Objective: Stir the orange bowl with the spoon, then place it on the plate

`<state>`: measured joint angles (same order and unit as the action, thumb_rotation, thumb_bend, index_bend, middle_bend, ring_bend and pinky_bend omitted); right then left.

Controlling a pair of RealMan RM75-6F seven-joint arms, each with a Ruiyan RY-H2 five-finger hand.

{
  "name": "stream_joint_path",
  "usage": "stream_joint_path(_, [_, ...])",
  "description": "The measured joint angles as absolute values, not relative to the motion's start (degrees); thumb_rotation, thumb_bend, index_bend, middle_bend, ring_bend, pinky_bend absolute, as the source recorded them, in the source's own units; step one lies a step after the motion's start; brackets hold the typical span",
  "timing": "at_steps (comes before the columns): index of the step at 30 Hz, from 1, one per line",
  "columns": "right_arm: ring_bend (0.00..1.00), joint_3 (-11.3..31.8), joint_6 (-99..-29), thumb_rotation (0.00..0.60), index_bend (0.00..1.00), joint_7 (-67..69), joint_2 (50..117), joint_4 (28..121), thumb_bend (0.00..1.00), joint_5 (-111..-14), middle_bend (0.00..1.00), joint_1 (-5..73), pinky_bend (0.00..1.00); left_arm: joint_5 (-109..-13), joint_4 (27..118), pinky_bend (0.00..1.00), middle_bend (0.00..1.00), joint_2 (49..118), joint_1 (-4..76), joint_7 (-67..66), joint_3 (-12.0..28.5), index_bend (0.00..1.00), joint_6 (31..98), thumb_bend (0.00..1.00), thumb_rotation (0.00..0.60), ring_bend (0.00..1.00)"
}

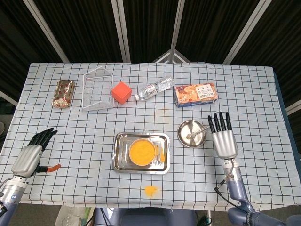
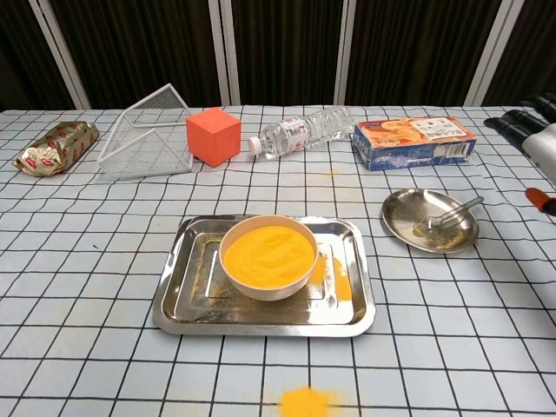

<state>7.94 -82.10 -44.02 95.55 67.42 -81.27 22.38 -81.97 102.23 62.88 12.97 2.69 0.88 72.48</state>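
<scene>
Showing only fingertips in chest view, right hand (image 2: 537, 130) cut off.

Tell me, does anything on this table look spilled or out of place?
Yes. Orange powder has escaped the bowl: a small heap lies on the tablecloth in front of the tray, streaks lie inside the tray beside the bowl, and a faint smear marks the cloth further back. The water bottle lies on its side.

Spoon (image 2: 446, 216) lies in the plate (image 2: 405, 224) just right of the tray; right hand (image 2: 537, 132) apart
</scene>
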Motion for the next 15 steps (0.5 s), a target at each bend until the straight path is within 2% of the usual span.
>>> stream_joint_path(7, [0.00, 5.6, -84.9, 0.600, 0.00, -37.5, 83.3, 83.7, 0.40, -80.5, 0.00, 16.1, 0.00, -82.8, 101.4, 0.02, 0.00, 63.4, 12.6, 1.5, 0.8, 0.00, 73.9, 0.00, 0.600, 0.00])
stream_joint_path(11, [0.00, 2.6, -87.4, 0.600, 0.00, -29.9, 74.4, 91.0, 0.40, -81.1, 0.00, 10.9, 0.00, -83.6, 100.5, 0.02, 0.00, 64.2, 12.3, 0.5, 1.0, 0.00, 75.4, 0.00, 0.600, 0.00])
stream_joint_path(15, [0.00, -0.3, -90.9, 0.600, 0.00, -22.9, 69.5, 93.7, 0.40, -84.4, 0.00, 7.0, 0.00, -84.7, 99.6, 0.02, 0.00, 65.2, 11.8, -0.6, 1.0, 0.00, 77.1, 0.00, 0.600, 0.00])
